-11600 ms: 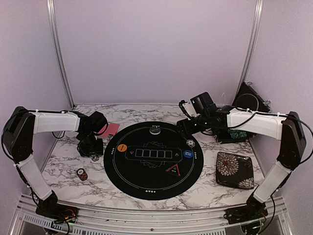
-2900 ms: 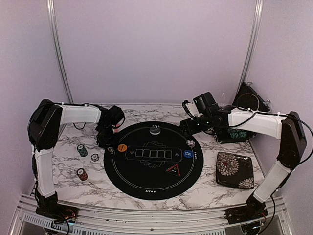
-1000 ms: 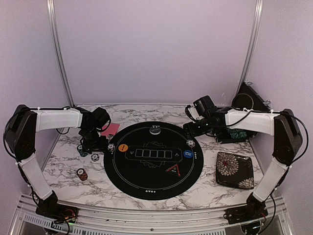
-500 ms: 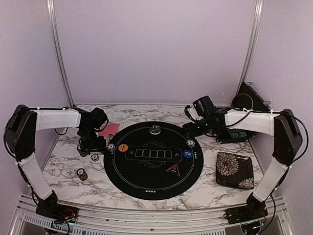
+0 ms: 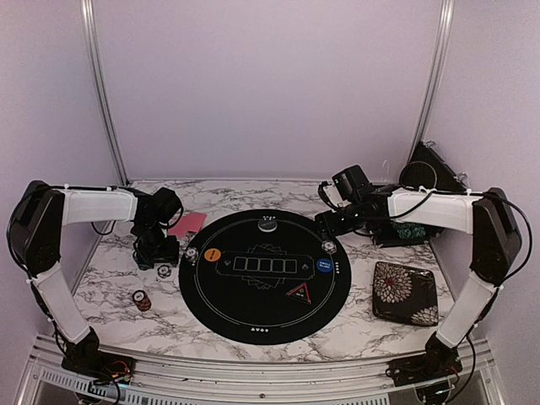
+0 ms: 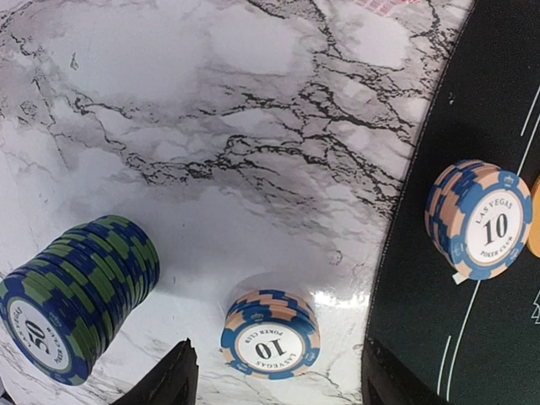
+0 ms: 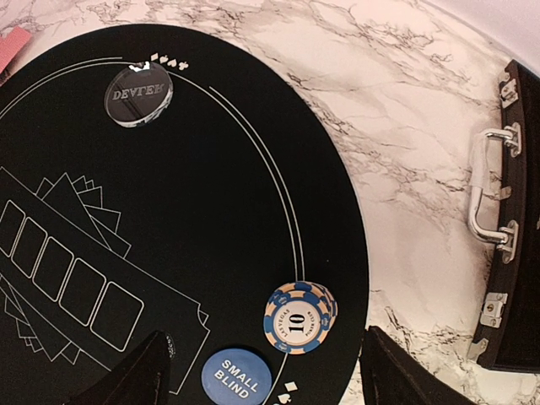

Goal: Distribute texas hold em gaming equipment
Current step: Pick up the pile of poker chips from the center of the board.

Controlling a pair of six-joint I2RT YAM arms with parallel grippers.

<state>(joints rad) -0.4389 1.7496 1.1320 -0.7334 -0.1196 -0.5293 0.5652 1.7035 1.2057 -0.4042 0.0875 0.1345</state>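
Note:
My left gripper (image 5: pixel 159 251) (image 6: pixel 277 363) hangs open over the marble just left of the round mat. A blue-and-peach "10" chip stack (image 6: pixel 270 342) (image 5: pixel 164 270) stands between its fingertips (image 6: pixel 173 380), with a gap on each side. A taller green-and-blue "50" stack (image 6: pixel 76 304) stands to its left, and another "10" stack (image 6: pixel 481 219) (image 5: pixel 192 254) sits on the mat's edge. My right gripper (image 5: pixel 331 221) (image 7: pixel 267 337) is open above a "10" stack (image 7: pixel 299 316) (image 5: pixel 328 246) beside the blue small-blind button (image 7: pixel 236 375) (image 5: pixel 323 267).
On the black mat (image 5: pixel 253 312) lie an orange button (image 5: pixel 212 253), a dealer button (image 5: pixel 267 224) (image 7: pixel 139 93) and a triangle marker (image 5: pixel 301 293). Pink cards (image 5: pixel 187 224) lie behind the left gripper; a red chip stack (image 5: pixel 142 299) sits nearer. A floral tray (image 5: pixel 405 292) and a black case (image 7: pixel 506 253) stand on the right.
My left gripper has shifted slightly left and settled over the "10" stack beside the mat, its jaws narrowing a little. The right arm has stayed still.

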